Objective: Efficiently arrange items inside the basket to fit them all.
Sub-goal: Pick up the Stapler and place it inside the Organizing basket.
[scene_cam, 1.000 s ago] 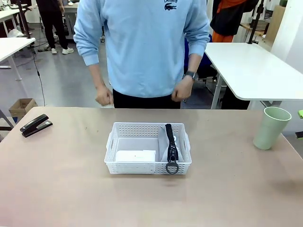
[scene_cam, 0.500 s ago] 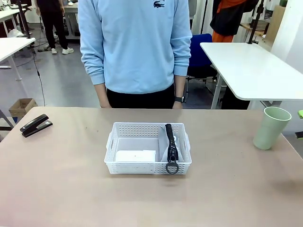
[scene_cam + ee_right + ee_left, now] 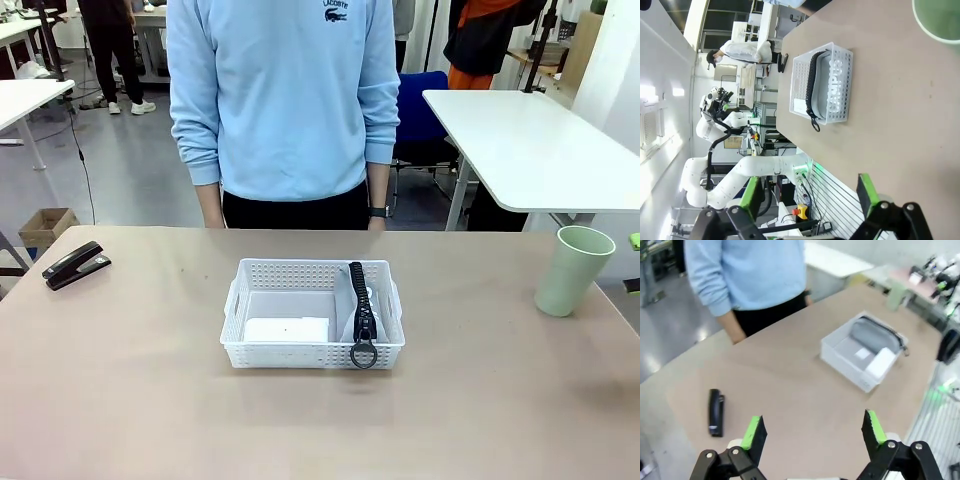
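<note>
- The left tool [image 3: 814,425] was held released, jaws wide and empty, above the tabletop [image 3: 150,420]. The right tool [image 3: 808,187] was likewise spread, with nothing grasped.
- The basket [image 3: 313,275] was seen mid-tabletop. The small white box [image 3: 287,329] was laid flat at its near left, and the grey pouch [image 3: 357,300] was set along its right wall.
- The black stapler [image 3: 75,265] was seen near the far left corner and the pale green cup [image 3: 572,270] by the right edge, both well apart from the basket.
- Packing was judged half done. Next, a reach for the stapler or cup would be called for, then placement in the free space behind the box.
</note>
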`<state>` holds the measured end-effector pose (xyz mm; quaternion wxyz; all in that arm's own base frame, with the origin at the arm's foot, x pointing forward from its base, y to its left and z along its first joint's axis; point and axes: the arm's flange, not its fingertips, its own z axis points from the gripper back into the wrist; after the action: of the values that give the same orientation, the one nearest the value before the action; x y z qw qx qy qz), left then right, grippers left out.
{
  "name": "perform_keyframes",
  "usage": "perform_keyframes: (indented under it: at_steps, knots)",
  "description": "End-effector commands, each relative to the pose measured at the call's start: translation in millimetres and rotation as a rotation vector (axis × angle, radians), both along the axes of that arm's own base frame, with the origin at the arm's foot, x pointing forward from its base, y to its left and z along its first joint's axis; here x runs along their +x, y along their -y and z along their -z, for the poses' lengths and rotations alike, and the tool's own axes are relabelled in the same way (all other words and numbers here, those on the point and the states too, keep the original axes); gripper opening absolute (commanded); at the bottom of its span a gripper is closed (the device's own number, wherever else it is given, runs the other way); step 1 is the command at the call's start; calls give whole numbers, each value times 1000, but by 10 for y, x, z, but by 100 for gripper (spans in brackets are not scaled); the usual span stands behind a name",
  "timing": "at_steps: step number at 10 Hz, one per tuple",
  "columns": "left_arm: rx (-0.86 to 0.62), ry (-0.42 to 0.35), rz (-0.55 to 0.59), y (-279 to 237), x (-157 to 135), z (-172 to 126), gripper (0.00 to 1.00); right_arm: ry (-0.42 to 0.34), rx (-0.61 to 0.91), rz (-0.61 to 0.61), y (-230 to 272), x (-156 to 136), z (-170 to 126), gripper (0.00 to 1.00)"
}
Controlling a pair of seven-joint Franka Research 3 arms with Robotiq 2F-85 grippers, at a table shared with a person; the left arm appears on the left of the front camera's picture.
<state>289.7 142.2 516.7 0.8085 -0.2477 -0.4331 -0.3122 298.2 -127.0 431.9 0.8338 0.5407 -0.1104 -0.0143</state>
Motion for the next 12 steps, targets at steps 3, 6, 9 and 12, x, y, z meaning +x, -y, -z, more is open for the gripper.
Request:
perform_keyframes:
  at_steps: [3, 6, 9, 12]
  knots:
    - [372, -149, -86, 666, 614, 211, 100, 24, 22, 2, 4, 9, -22, 100]
    - [606, -293, -191, 670, 1158, 363, 100, 24, 22, 2, 4, 9, -22, 100]
    - [548, -394, -267, 590, 1648, 614, 100, 24, 22, 2, 4, 9, -22, 100]
    - [633, -369, -248, 565, 1461, 722, 100, 24, 22, 2, 4, 9, -22, 100]
